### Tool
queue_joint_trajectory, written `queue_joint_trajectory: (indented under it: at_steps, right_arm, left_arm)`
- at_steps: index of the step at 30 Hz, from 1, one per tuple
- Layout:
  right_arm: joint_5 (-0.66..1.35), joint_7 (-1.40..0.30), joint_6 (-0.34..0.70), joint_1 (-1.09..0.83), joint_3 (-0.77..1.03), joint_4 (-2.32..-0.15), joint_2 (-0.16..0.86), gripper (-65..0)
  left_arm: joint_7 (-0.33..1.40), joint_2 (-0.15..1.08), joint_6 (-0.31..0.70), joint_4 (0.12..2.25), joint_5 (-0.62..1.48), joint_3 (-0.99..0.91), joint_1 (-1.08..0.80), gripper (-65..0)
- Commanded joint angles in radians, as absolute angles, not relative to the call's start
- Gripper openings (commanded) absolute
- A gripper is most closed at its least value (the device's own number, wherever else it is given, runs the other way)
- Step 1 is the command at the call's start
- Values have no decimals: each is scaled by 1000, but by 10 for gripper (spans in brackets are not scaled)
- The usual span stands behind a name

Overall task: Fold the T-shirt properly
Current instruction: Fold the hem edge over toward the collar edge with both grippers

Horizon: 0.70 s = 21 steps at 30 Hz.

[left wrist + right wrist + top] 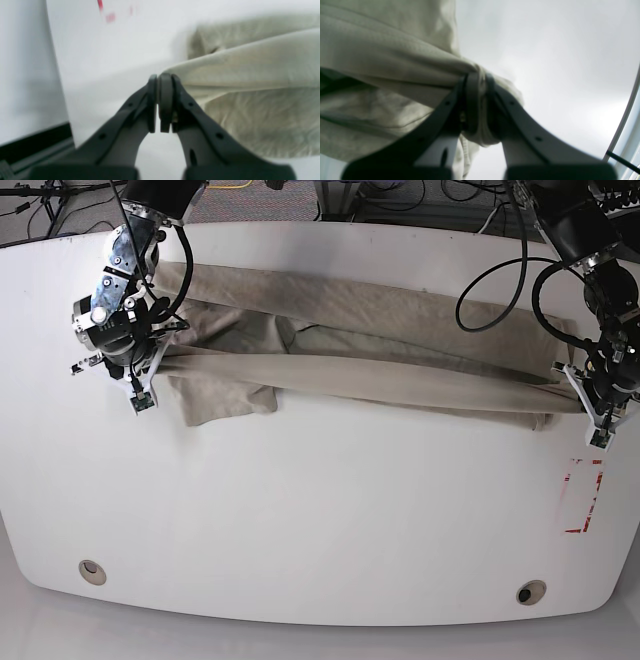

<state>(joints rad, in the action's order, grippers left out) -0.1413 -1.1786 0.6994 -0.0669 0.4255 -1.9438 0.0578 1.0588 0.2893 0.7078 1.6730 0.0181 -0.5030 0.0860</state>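
T-shirt [370, 345] lies long across the back of the white surface [320, 520], stretched between the 2 hands. On the base view's left side, the right hand [477, 100] is squeezed tight on a bunched edge. On that view's right side, the left hand [160, 100] is pinched tight on the other edge, near red marks [583, 498].
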Motion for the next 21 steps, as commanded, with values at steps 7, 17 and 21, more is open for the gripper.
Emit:
queue_joint_trajectory:
  at_steps: [7, 17, 21]
  right_arm:
    - [-157, -1173, 698, -114, 430, -1966, 35, -631]
    - [-157, -1173, 698, -162, 429, -1966, 33, -631]
    - [-157, -1173, 698, -180, 429, -1965, 33, -623]
  left_arm:
    - [1046, 312, 698, 1685, 8, -507, 47, -637]
    - [1044, 315, 698, 1684, 2, -506, 2, -637]
    - [1044, 329, 698, 1684, 2, -506, -2, -635]
